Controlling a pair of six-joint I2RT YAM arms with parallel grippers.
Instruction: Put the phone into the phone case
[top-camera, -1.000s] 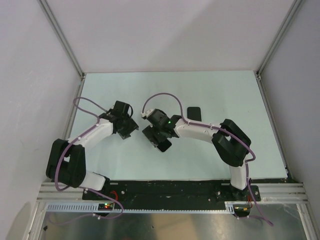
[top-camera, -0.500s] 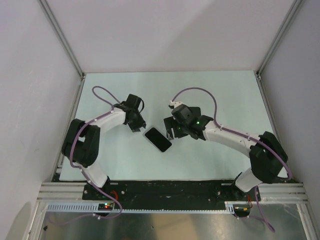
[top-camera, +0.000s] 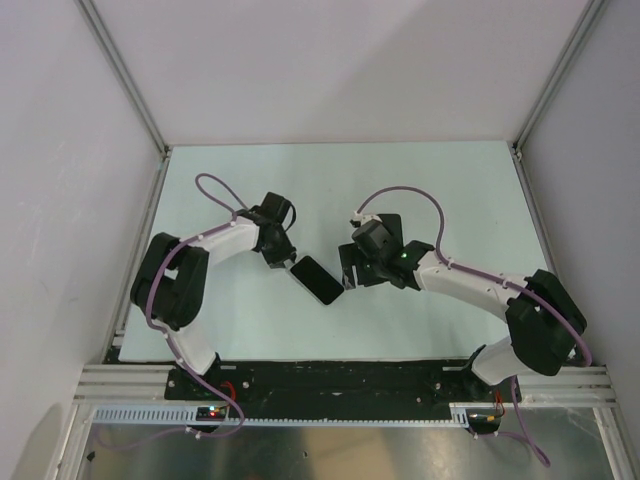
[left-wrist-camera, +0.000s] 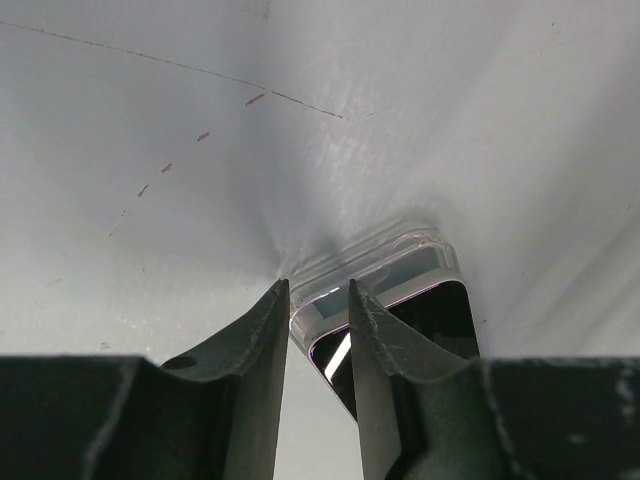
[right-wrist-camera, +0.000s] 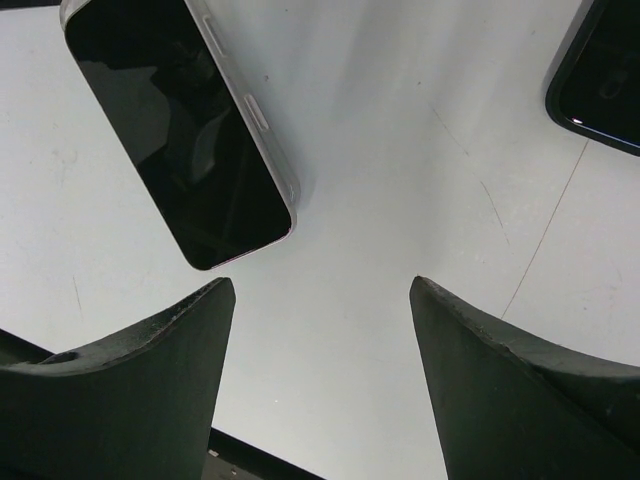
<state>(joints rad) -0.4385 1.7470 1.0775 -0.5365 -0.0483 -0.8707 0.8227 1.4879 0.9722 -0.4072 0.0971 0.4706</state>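
**Phone in its clear shell, lying between the two grippers**

We note the phone (top-camera: 318, 281) flat on the pale table (top-camera: 450, 190), screen up, in the gap between the two arms. The left gripper (left-wrist-camera: 318, 297) is at its upper-left end. The right gripper (right-wrist-camera: 320, 288) is just beside its lower-right end and does not touch it.

Left gripper: the fingers stand a narrow slit apart, straddling the end rim of the phone case (left-wrist-camera: 385, 255). One finger is outside the corner and the other is over the glossy screen. We cannot tell whether they actually pinch the rim.

Right gripper: the jaws are spread wide with only bare table between them. In its wrist view the phone lies off beyond the left fingertip.

Container: the case holds the phone. From the right wrist we see the clear rim running along one long side, with side buttons showing. At the left-gripper end a clear lip shows past the black edge, and we cannot tell whether the phone is seated there.

Orientation: from above, the long axis runs diagonally, upper left to lower right.

A second dark glossy slab (right-wrist-camera: 600, 75) lies at the edge of the right wrist view, well apart from the phone.
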